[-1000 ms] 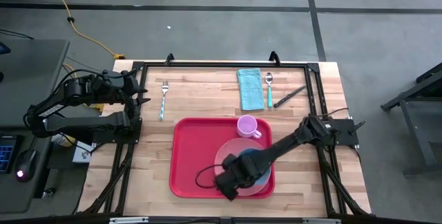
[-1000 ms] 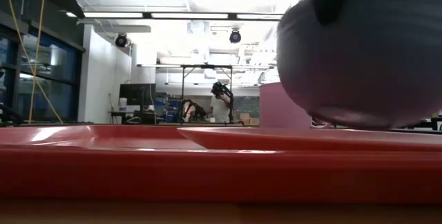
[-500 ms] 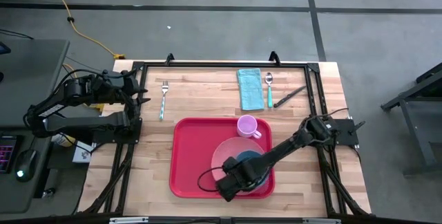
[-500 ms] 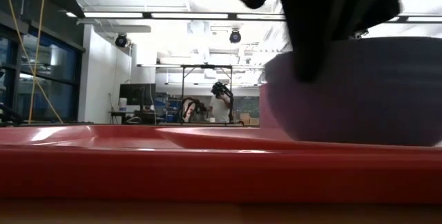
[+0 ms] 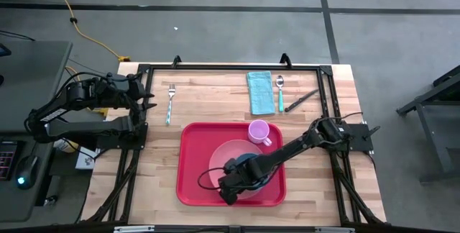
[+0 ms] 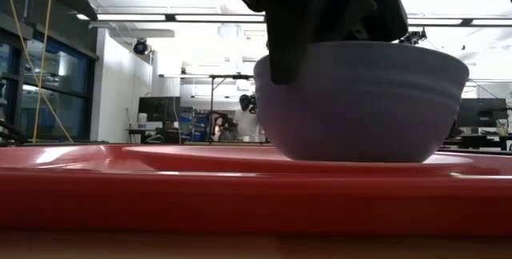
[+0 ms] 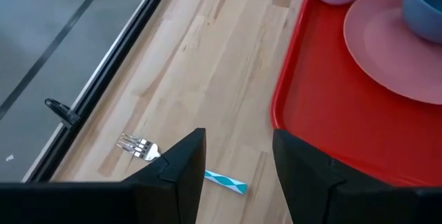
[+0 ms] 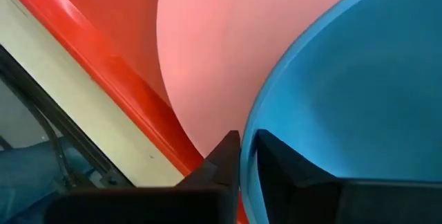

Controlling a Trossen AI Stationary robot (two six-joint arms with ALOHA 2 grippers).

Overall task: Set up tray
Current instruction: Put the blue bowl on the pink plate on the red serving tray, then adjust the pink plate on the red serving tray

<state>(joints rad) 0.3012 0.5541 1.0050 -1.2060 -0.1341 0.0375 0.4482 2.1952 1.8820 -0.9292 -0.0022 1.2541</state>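
The right hand [image 5: 231, 183] pinches the rim of the round blue bowl [image 6: 362, 99], seated directly beneath it on the round pink plate [image 5: 226, 154], inside the large flat red plastic tray [image 5: 192, 168] mid-worktop. The left hand [image 7: 235, 175], jaws parted and empty, waits well apart.

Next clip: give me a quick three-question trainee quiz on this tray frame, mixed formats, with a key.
1. True or false: the blue bowl sits on the pink plate inside the red tray.
2. Which gripper grips the bowl's rim? A) left gripper B) right gripper C) neither
3. Fill in: the fork lies on the bare wood, on the tray's far-____ side in the high view.

Key
1. True. The low view shows the bowl resting flat on the plate.
2. B. The right gripper has its jaws shut on the rim, one either side; the left gripper waits open at the table's left edge.
3. left. The pink cup stands at the tray's far edge.
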